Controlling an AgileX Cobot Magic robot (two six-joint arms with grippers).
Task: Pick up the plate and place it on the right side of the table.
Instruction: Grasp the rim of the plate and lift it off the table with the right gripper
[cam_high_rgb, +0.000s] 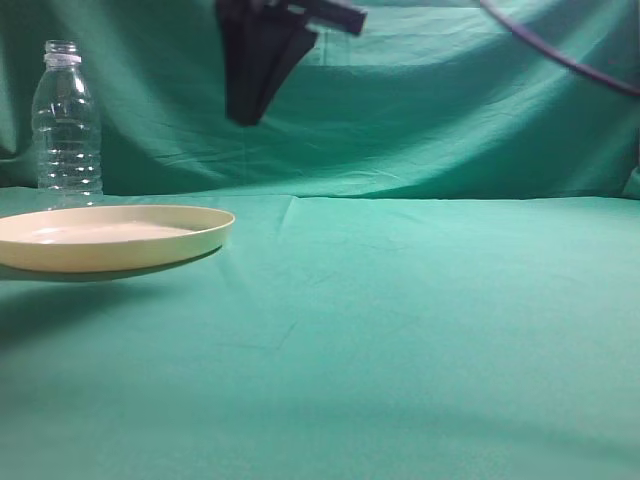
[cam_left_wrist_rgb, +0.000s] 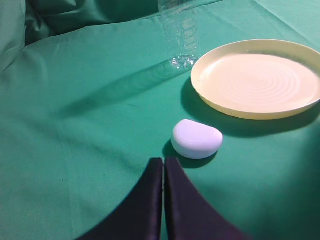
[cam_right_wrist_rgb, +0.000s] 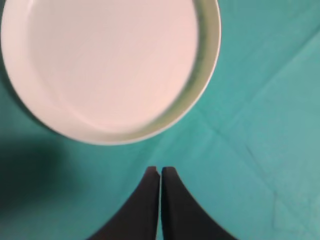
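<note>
The cream-yellow plate (cam_high_rgb: 110, 235) lies on the teal table (cam_high_rgb: 420, 320) at the left. In the left wrist view the plate (cam_left_wrist_rgb: 257, 80) is at the upper right, ahead and to the right of my left gripper (cam_left_wrist_rgb: 163, 160), which is shut and empty. In the right wrist view the plate (cam_right_wrist_rgb: 107, 65) fills the upper left, just ahead of my right gripper (cam_right_wrist_rgb: 160, 170), which is shut, empty and apart from it. A black gripper (cam_high_rgb: 245, 118) hangs high above the table, right of the plate; it looks like the right one.
A clear plastic bottle (cam_high_rgb: 66, 125) stands behind the plate at the far left and also shows in the left wrist view (cam_left_wrist_rgb: 181, 35). A small white rounded object (cam_left_wrist_rgb: 196, 139) lies just ahead of my left gripper. A dark cable (cam_high_rgb: 560, 55) crosses the upper right.
</note>
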